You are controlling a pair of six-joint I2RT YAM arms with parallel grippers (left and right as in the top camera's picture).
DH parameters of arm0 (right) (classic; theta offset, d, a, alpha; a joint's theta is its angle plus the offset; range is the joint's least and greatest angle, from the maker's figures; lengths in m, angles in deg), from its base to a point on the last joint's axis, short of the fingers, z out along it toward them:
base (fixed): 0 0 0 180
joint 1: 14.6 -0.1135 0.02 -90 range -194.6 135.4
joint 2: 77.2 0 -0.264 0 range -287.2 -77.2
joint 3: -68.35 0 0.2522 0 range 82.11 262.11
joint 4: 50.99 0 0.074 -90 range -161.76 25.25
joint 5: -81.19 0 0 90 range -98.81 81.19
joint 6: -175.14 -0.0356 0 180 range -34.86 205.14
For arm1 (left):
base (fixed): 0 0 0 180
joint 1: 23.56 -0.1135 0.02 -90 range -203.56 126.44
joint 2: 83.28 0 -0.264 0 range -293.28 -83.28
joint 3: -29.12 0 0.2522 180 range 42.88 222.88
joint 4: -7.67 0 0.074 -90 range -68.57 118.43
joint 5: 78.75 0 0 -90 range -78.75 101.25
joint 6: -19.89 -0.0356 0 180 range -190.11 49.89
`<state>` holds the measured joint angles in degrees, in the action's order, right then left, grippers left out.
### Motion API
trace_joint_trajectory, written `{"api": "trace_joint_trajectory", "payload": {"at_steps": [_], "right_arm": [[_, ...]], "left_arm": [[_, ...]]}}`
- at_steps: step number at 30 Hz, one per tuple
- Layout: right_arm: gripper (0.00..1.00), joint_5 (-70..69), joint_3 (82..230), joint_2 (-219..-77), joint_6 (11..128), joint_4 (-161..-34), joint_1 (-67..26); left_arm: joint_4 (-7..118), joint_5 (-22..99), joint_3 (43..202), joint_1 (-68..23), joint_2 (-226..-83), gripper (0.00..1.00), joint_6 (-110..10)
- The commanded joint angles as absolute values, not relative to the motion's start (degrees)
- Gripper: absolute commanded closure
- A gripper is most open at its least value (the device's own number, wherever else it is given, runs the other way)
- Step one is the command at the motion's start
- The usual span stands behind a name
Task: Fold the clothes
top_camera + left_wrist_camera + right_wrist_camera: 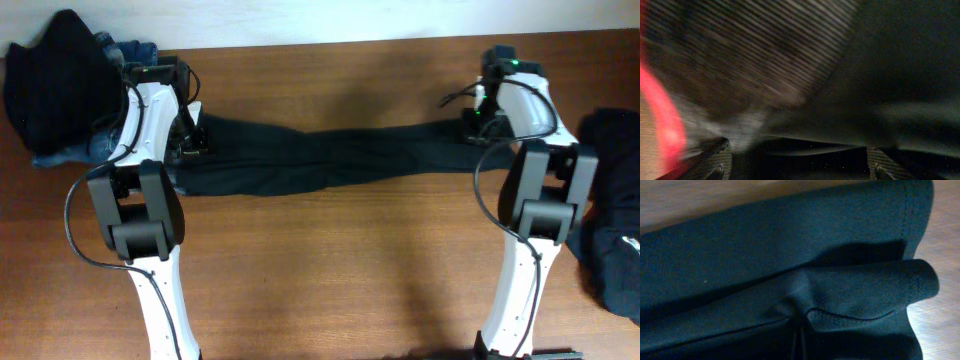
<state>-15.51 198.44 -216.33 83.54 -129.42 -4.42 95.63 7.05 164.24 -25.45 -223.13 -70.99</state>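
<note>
A long, dark, trouser-like garment (pixel 330 155) of the clothes lies stretched across the table from left to right. My left gripper (pixel 190 138) is at its left end. In the blurred left wrist view its ribbed fingers (pixel 715 160) stand wide apart, open over dark fabric (pixel 880 75), with red trim (pixel 660 125) at the left. My right gripper (pixel 478 128) is at the garment's right end. In the right wrist view it (pixel 800 335) is shut on a pinched fold of the dark cloth (pixel 790 245), and the hem (pixel 920 280) curls beside it. The fabric hides the fingers.
A pile of black fabric and blue denim jeans (pixel 60 85) sits at the table's back left corner. Another dark garment (pixel 612 220) lies at the right edge. Bare wooden table (pixel 330 270) runs in front of the stretched garment, between the two arm bases.
</note>
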Motion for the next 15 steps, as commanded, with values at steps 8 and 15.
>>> {"api": "trace_joint_trajectory", "payload": {"at_steps": [8, 15], "right_arm": [[0.96, -20.1, 196.7, -218.1, 77.4, -131.5, -1.3], [0.96, -22.2, 196.7, -218.1, 75.6, -132.6, -1.3]], "left_arm": [[95.8, 7.4, 165.3, -25.4, -222.0, 0.13, -70.8], [95.6, 7.3, 165.3, -25.5, -222.0, 0.13, -70.8]]}}
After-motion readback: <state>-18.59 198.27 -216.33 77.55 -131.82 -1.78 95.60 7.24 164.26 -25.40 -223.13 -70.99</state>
